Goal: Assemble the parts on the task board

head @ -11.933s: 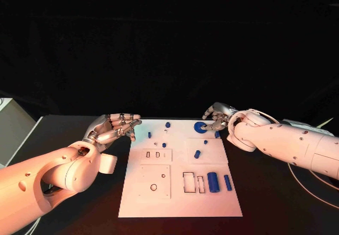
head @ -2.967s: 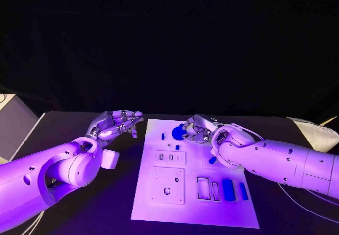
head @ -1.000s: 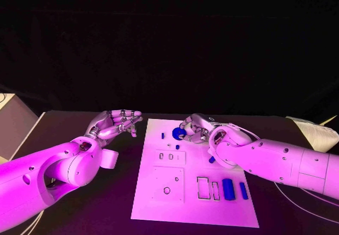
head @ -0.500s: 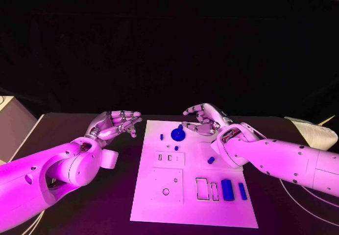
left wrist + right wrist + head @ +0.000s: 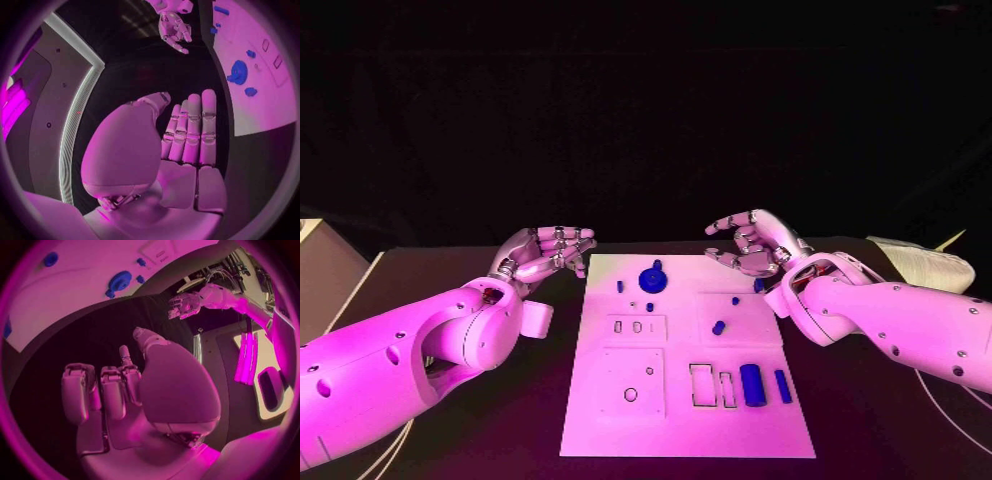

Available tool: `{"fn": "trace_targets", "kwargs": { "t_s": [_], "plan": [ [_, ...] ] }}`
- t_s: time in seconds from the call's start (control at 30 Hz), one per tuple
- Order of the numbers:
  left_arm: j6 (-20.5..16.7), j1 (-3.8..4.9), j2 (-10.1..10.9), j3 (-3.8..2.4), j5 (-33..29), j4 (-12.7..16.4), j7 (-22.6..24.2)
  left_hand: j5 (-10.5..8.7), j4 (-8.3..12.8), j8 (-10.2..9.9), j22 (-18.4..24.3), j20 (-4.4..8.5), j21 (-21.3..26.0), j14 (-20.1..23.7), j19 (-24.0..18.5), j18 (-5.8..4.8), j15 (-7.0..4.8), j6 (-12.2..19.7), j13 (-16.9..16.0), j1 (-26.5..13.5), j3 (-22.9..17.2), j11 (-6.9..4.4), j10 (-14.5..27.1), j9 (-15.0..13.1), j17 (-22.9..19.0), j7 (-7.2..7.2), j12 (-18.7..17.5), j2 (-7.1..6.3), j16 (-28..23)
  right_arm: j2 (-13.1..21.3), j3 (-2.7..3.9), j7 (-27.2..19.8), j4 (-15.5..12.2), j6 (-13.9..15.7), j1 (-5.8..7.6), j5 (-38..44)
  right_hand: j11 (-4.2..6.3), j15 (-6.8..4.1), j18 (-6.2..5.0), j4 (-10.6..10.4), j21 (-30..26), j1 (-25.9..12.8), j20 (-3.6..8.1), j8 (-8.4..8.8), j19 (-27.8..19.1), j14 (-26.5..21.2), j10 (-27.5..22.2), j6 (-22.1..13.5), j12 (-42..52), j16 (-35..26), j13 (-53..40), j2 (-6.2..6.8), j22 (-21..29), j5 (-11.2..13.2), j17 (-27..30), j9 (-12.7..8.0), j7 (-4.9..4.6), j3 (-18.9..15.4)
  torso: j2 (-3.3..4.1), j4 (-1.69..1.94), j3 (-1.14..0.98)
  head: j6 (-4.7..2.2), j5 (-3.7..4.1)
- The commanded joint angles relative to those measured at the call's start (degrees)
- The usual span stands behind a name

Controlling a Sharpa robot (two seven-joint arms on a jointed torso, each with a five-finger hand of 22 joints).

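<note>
Your right hand (image 5: 750,246) hangs over the table just off the far right corner of the task board (image 5: 687,420), fingers apart and loosely curled, with nothing in it. Your left hand (image 5: 547,251) hangs off the far left corner; its fingers are curled in towards the palm in the head view, while its own wrist view shows them lying straight side by side, and no part is held in them.

On the board, the blue round part with a knob (image 5: 651,277) sits near the far edge, a little left of the middle, and looks seated, so count that step as probably done. Two small blue pegs stand by it, one (image 5: 620,286) towards the left edge and one (image 5: 649,307) just nearer you. A short blue piece (image 5: 718,327) lies loose on the plate in the far right part of the board. By the near right part, a blue cylinder (image 5: 753,384) and a thin blue bar (image 5: 783,386) lie beside two rectangular slots (image 5: 704,385) that are open.

I judge the job less than half done: the cylinder, the bar and the loose piece are left to place, and the oval hole (image 5: 630,395) near the left edge is unfilled.
</note>
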State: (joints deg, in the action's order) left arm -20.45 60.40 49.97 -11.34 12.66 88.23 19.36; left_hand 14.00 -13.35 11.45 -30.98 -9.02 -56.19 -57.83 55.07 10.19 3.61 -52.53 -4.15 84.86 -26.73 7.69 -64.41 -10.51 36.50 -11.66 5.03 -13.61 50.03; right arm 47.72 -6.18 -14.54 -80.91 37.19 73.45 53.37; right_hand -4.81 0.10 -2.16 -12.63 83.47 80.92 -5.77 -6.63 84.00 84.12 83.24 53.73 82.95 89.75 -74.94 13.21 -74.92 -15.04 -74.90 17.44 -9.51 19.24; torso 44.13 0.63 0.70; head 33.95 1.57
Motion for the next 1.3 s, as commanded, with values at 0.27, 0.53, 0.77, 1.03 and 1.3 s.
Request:
{"fn": "trace_targets", "kwargs": {
  "t_s": [0.27, 0.53, 0.77, 1.03, 1.3],
  "plan": [
    [1.05, -1.52, -2.05, 0.0, 3.37, -1.8, -1.36, -0.38, -0.35, 0.26, 0.03, -0.01, -0.14, 0.47, -0.61, 0.38, 0.1, 0.42, -0.09, -0.82, 0.21, 0.17, -0.04, -0.12, -0.12, 0.0, 0.41, -0.11, -0.17, 2.7, -0.11, -1.71, 4.34, -9.42, -0.63, -1.35, 0.14, 0.16, -0.32, 1.04, -1.91, 0.98, -0.26, -0.79, 1.83, 5.26, -2.56, 0.06, -2.84, -0.63, -7.51, 0.56, -5.95, -0.24, -12.79, 0.03, -0.06, 0.74, -2.23, -1.35, -1.74, 1.09, 0.8],
    [1.07, -2.51, -2.37, 0.0, 3.9, -2.14, -1.78, -0.31, 0.03, 0.35, 0.03, 0.13, -0.38, 0.39, -0.79, 0.44, -0.22, 0.64, -0.67, -0.62, 0.29, -0.31, -1.86, -0.29, -0.23, 0.26, 1.79, -0.06, 0.1, 3.11, -0.32, 3.29, 9.19, -13.4, -1.22, 3.95, -0.03, 0.24, -0.3, 1.19, -2.0, 0.58, -0.27, -0.62, 1.87, 5.37, -3.27, -1.15, -3.65, -0.49, -6.84, 1.47, -5.94, -0.91, -13.2, -0.13, -0.25, 0.42, -3.1, -1.66, -2.16, 1.91, 1.85],
    [1.25, -3.04, -2.21, 0.0, 3.98, -1.91, -1.88, -0.32, 0.17, 0.35, -0.02, 0.2, -0.54, 0.18, -0.71, 0.45, -0.28, 0.76, -0.73, -0.56, 0.35, -0.31, -1.74, -0.32, -0.19, 0.28, 1.88, -0.15, 0.33, 2.65, -0.41, 6.66, 11.83, -16.6, -2.04, 8.41, -0.09, 0.31, 0.09, 1.53, -0.65, 0.87, -0.31, -0.51, 2.6, 5.62, -1.78, -1.82, -2.08, -0.13, -7.95, 1.82, -7.39, -1.08, -14.13, -0.22, -0.32, -0.11, -3.32, -1.67, -2.33, 2.61, 2.62],
    [1.42, -3.37, -1.69, 0.0, 4.0, -1.14, -1.83, -0.3, 0.3, 0.45, -0.15, 0.22, -0.95, -0.12, -0.56, 0.41, -0.21, 0.94, -0.66, -0.6, 0.42, -0.13, -0.54, -0.43, -0.11, 0.21, 1.63, -0.18, 0.77, 1.04, -0.46, 8.75, 14.03, -18.97, -2.82, 11.18, -0.23, 0.42, 0.16, 1.83, -0.41, 1.3, -0.39, -0.25, 2.76, 5.72, -1.56, -2.62, -1.8, 0.01, -8.11, 1.85, -7.66, -0.84, -14.48, -0.36, -0.49, -0.68, -3.04, -1.47, -2.08, 3.33, 3.27],
    [1.45, -3.52, -0.93, -0.01, 4.0, -0.38, -1.86, -0.29, 0.31, 0.5, -0.18, 0.21, -1.06, -0.2, -0.51, 0.41, -0.18, 0.96, -0.63, -0.62, 0.42, -0.08, -0.25, -0.46, -0.1, 0.17, 1.57, -0.15, 0.89, 0.12, -0.47, 9.89, 15.13, -19.14, -3.08, 12.5, -0.28, 0.46, 0.19, 1.91, -0.32, 1.42, -0.41, -0.2, 2.8, 5.75, -1.44, -2.82, -1.66, 0.06, -8.21, 1.85, -7.75, -0.84, -14.61, -0.4, -0.53, -0.89, -2.93, -1.64, -1.83, 3.81, 3.76]
  ]
}}
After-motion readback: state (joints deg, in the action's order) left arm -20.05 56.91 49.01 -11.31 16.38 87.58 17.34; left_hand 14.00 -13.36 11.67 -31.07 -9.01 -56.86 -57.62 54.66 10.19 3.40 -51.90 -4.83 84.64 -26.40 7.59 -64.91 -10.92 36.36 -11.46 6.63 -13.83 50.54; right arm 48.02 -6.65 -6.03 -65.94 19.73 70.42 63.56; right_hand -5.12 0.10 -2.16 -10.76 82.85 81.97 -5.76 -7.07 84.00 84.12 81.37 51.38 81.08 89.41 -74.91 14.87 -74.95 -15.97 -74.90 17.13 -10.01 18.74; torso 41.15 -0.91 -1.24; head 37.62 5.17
